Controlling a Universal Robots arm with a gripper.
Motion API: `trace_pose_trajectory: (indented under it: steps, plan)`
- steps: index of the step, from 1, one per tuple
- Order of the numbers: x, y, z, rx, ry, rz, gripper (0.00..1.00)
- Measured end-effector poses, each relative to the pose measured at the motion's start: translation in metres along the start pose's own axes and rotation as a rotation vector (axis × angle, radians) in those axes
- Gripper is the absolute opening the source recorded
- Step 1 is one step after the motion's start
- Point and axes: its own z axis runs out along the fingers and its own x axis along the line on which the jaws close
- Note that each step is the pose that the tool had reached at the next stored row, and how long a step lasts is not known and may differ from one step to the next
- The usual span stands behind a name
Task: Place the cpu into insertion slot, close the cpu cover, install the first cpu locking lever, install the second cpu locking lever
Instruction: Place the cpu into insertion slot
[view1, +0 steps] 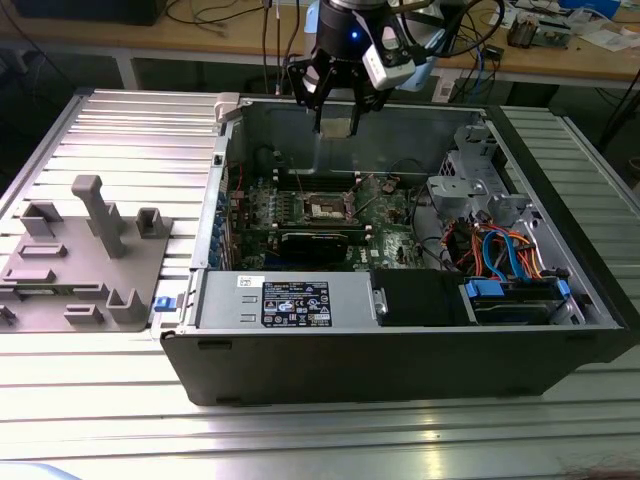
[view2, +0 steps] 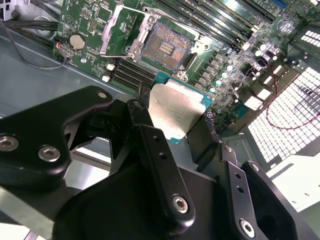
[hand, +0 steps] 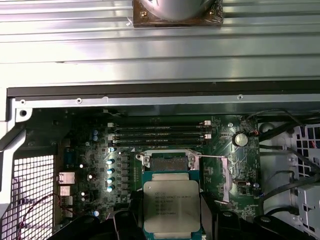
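The hand (view1: 337, 125) is hanging inside the open computer case (view1: 400, 360) on the tabletop (view1: 100, 130). It is gripping the cpu (view2: 177, 112) by two opposite edges, with the dull metal top facing up between the black fingers (view2: 155, 145).

Everything hinges on the insertion slot (view2: 167, 50). It is lying bare on the motherboard (view2: 90, 20) below the hand, dark centre exposed and nothing seated in it. The cpu cover (view2: 141, 32) is standing flipped back beside the slot, so the opening is free.

The chip is sitting apart from the slot, clear above the board. In the first wrist view its edges are running roughly parallel to the slot's rim. From the exterior view the hand looks to be hovering nearly over the slot, toward the case's back wall. Both wrist views are looking in at a slant, so I cannot tell how far off-centre the chip is hanging.
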Motion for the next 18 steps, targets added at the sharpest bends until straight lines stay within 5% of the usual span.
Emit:
trace_pose_trajectory:
  steps: [18]
  plan:
    - [-0.0001,-0.0003,0.0031,0.0002,0.0001,0.000,0.54]
